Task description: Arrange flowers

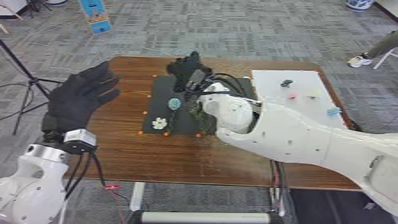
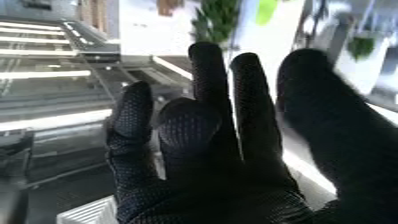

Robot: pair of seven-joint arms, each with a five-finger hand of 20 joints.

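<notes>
On our bench (image 1: 115, 160), a white flower (image 1: 160, 123) lies near left on the black mat (image 1: 184, 128), green sprigs (image 1: 202, 120) to its right, a pale-blue flower (image 1: 174, 103) beyond. At the bench's left edge, our left hand (image 1: 78, 95) is loosely spread. Right, small blooms (image 1: 333, 111) dot a white board (image 1: 306, 112). Over the mat's far end, we spread our right hand (image 1: 185, 69).

My head camera looks forward and down from above the wooden table (image 1: 178, 162), far enough back to take in the carpet (image 1: 222, 30) beyond. The wrist camera sits very near my right hand (image 1: 185, 69), facing out past it toward green foliage (image 2: 213, 22) and bright light strips (image 2: 44, 75) in the room. That gloved right hand (image 2: 222, 175) is what both views share, small from my head, large from my wrist.
</notes>
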